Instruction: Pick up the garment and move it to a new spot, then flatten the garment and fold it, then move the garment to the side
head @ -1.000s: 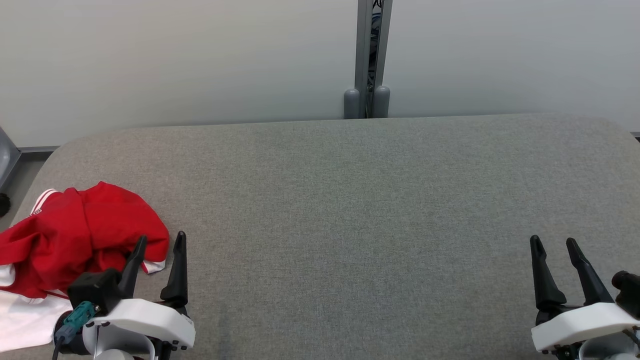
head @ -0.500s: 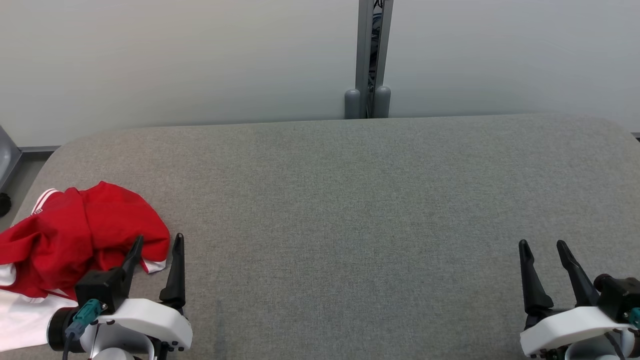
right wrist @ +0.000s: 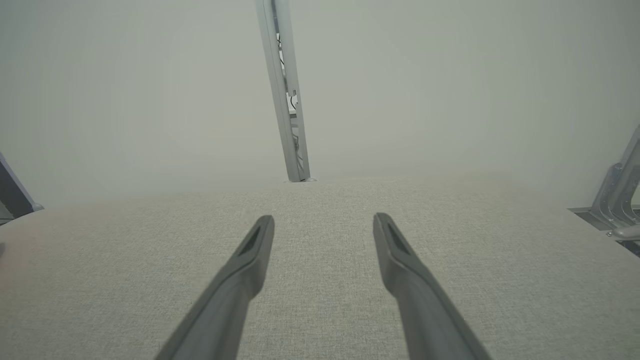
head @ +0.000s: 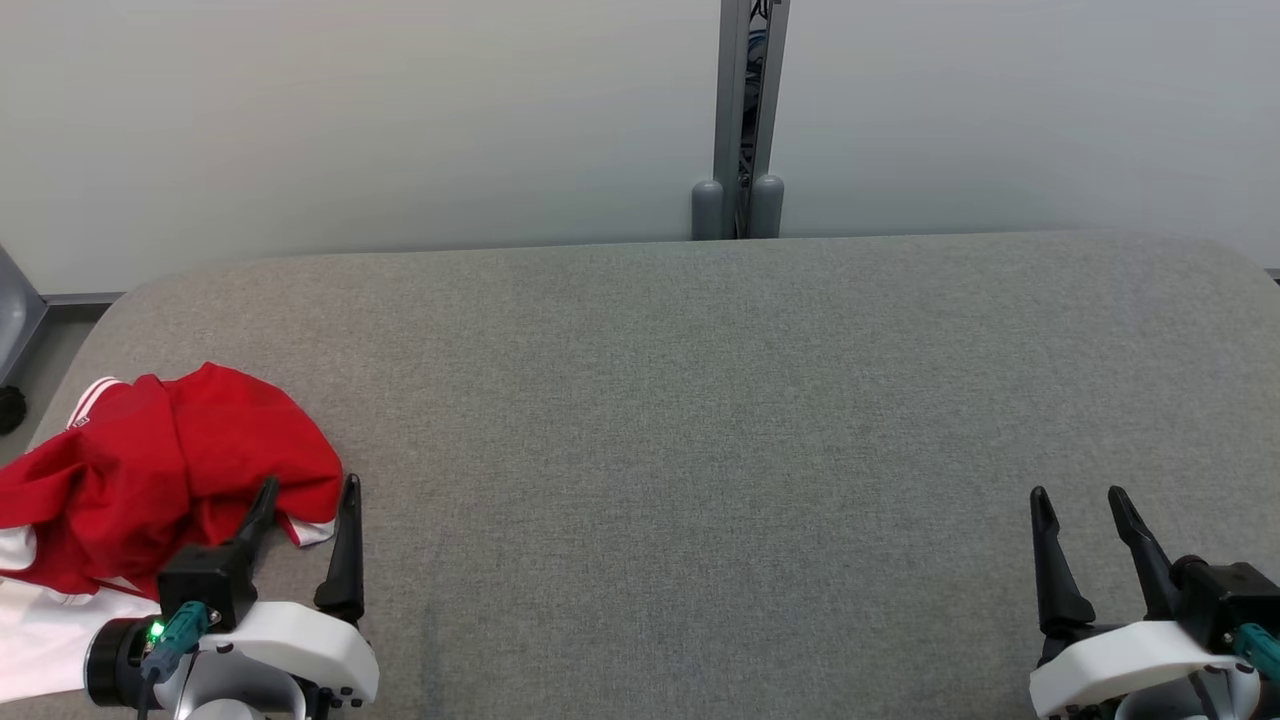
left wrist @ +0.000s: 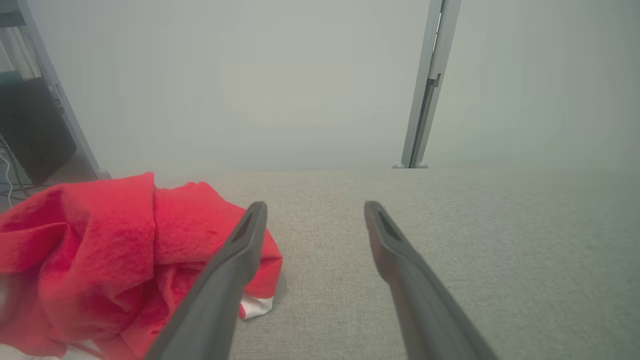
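Red garment, white stripes at its far-left edge, white panel on near side. Heathered grey fabric table. Black fingers, white housings on left gripper and right gripper. Pale grey-white wall, grey post.

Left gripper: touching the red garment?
No. In the left wrist view one finger of the left gripper crosses in front of the red garment; the head view shows the same overlap. The finger is well above the garment.
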Tool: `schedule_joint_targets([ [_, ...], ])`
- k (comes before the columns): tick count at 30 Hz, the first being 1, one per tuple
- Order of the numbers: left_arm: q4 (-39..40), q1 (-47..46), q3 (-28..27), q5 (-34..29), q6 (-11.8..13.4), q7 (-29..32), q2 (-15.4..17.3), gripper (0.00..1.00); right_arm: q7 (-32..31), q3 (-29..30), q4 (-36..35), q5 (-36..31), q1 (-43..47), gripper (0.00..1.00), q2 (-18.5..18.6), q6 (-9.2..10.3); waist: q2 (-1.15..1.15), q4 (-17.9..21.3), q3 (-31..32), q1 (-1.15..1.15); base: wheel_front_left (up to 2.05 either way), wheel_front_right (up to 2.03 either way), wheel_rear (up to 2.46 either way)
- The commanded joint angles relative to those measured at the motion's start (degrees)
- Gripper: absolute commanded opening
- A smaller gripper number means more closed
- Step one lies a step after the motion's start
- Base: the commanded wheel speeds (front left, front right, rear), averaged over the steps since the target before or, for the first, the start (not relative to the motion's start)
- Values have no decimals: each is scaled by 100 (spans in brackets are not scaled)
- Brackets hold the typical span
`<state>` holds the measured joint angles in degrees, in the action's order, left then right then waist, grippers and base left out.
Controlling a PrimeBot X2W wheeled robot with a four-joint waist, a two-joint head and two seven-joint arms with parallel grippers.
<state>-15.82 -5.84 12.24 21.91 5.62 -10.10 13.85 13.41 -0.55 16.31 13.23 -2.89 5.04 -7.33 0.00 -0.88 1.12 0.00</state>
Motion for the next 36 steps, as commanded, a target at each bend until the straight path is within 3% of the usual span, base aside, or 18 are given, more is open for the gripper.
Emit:
schedule_joint_targets([
  [1,-13,-108,-32,-91,41,-47,31,100,43,44,25,-153,-23,100,-19,-25,0,-3,0,0,0,0,0],
  [15,-229,-208,-4,-434,116,-35,81,100,107,105,112,-761,-82,100,-187,-28,0,-15,14,0,0,0,0],
  [25,-268,-220,5,-301,133,-38,37,100,101,124,103,-667,-64,100,-196,-22,0,-111,3,0,0,0,0],
  [36,-335,-315,59,-272,130,-30,42,100,58,-174,10,-593,-33,100,-202,-22,0,-917,-37,0,0,0,0],
])
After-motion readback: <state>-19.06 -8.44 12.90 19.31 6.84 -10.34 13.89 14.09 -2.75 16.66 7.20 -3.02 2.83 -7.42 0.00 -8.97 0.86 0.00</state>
